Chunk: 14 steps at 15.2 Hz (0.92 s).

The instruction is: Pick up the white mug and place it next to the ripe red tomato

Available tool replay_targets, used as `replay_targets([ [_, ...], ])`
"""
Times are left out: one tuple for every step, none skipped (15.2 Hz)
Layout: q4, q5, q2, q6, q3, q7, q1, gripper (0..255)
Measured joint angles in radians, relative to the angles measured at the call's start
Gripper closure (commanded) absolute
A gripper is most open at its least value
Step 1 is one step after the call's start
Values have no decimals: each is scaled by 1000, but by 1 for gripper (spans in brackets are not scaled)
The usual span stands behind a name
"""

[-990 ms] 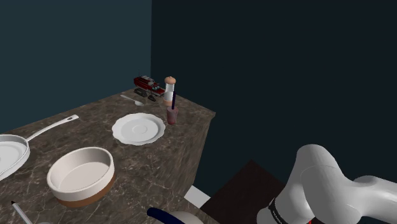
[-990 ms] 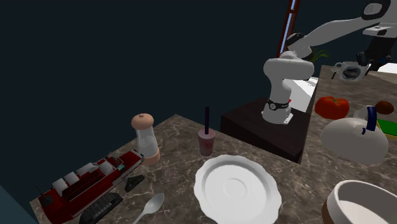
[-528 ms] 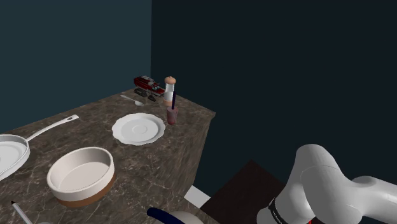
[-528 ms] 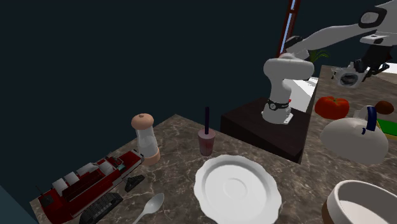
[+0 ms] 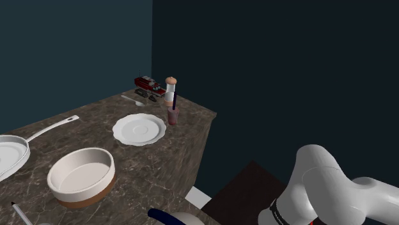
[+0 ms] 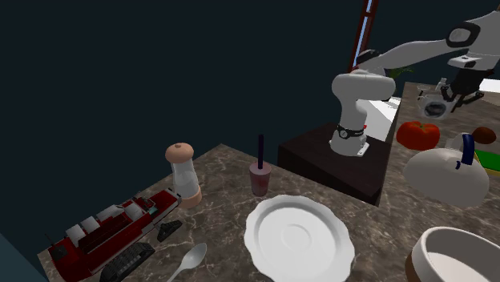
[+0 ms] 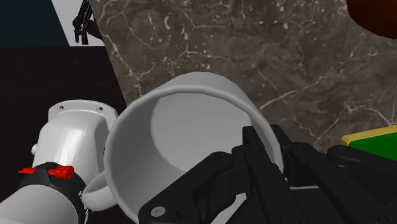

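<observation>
At the second exterior view's left edge, a red toy truck (image 6: 112, 228) lies on the dark marbled tabletop (image 6: 220, 164), with a spoon (image 6: 189, 259) just beside it. A grinder (image 6: 183, 174) stands upright next to the truck. Further right comes a small cup with a straw (image 6: 260, 178), then a scalloped white plate (image 6: 299, 236) near the front.

Beyond the tabletop's edge, the white arm (image 6: 358, 100) rises from its dark stand (image 6: 320, 160) and reaches to the right. A red tomato (image 6: 418, 134) sits on the far part of the tabletop. The white mug (image 6: 433, 106) is just above and slightly right of it in this view, near but apart from it. I cannot tell whether its base touches the surface.

The end effector (image 6: 450, 96) comes down onto the mug from the upper right. In the wrist view, the end effector (image 7: 262, 149) is closed on the mug's wall, holding it with one black finger inside the rim and one outside. The mug's mouth faces the camera.

A white kettle (image 6: 445, 172) with a dark handle stands in front of the tomato. A white bowl with a brown base (image 6: 453, 258) sits at the lower right.
</observation>
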Motion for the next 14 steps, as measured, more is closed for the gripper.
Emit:
replay_targets([
  [-12,10,-9,4,11,1,8,255],
  [-26,22,-20,7,22,4,19,255],
  [-37,34,-27,12,35,4,24,255],
  [-43,46,-31,17,47,5,26,255],
  [-55,57,-39,22,60,4,33,255],
  [-59,68,-43,26,71,6,36,255],
  [-67,81,-51,30,84,10,43,255],
  [-74,94,-56,35,97,12,47,255],
  [-84,105,-62,39,110,10,53,255],
  [-96,115,-69,44,122,10,60,255],
  [-102,129,-74,48,136,13,66,255],
  [-108,144,-79,54,152,15,70,255],
  [-115,157,-85,57,165,20,78,255],
  [-123,172,-91,62,181,22,86,255],
])
